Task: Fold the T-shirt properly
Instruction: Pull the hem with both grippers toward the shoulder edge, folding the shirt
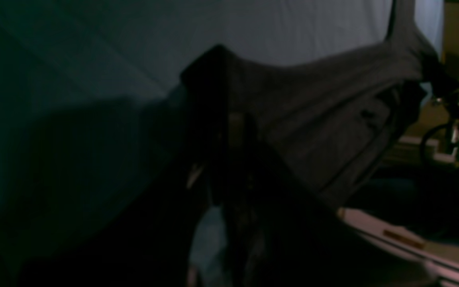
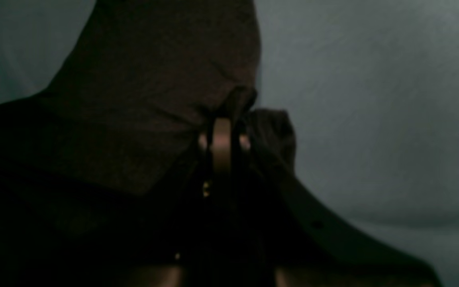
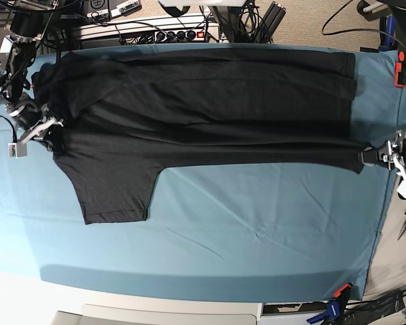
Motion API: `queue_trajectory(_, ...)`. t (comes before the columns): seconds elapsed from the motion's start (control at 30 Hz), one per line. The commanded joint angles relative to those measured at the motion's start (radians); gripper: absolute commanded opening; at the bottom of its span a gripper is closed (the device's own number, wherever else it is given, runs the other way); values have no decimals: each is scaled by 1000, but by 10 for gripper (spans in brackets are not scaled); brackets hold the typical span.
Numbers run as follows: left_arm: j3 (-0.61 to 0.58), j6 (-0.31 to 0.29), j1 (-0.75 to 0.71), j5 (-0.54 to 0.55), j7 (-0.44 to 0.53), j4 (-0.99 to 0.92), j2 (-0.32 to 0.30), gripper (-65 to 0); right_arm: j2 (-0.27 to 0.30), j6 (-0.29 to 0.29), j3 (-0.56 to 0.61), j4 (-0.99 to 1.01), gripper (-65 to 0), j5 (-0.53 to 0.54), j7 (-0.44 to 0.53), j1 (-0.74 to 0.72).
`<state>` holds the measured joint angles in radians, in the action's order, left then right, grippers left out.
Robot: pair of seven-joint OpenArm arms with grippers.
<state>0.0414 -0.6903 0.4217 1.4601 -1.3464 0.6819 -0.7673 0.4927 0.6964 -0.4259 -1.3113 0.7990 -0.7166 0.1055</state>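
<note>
Black cotton: the T-shirt (image 3: 203, 115) lies stretched across the far half of the teal table cloth (image 3: 257, 230), one sleeve (image 3: 115, 193) hanging toward the near edge.
Left gripper (image 3: 365, 157): clamped on the shirt's edge.
Right gripper (image 3: 47, 125): clamped on the opposite end.
Progress: lengthwise fold apparently under way; sleeve and crosswise folds remain.
</note>
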Motion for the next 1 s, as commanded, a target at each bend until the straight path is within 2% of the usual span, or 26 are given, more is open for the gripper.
queue_trajectory(0.0,9,-8,-5,23,0,45,-27,-650,12,2,-15,-19,-650,25,26,-8)
queue_trajectory(0.23,14,-8,-174,23,-7,300,-29,-650,-7,2,-17,-23,-650,28,14,-5)
queue_trajectory(0.33,44,-8,-184,23,-6,304,-32,-650,5,2,-16,-56,-650,27,4,16)
queue_trajectory(0.6,71,-8,-183,23,12,304,-97,-650,103,2,-17,-134,-650,15,-13,69)
queue_trajectory(0.97,70,-8,-243,23,17,304,-89,-650,122,2,-17,-134,-650,16,-47,89)
